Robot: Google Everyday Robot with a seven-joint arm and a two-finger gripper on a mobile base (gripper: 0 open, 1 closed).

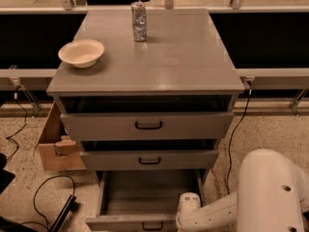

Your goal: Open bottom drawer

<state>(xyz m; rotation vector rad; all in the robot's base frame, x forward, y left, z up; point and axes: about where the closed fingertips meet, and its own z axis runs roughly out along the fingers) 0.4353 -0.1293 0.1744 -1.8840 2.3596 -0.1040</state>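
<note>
We judge the bottom drawer [145,196] open, little left; hand [187,209] at its front corner (grip we cannot tell).

The white arm [241,208] reaches leftward, its tool [187,210] low near the bottom edge.

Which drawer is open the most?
The bottom drawer: its grey inside shows; the top drawer and middle drawer barely stick out. The claw is by its front corner.
</note>
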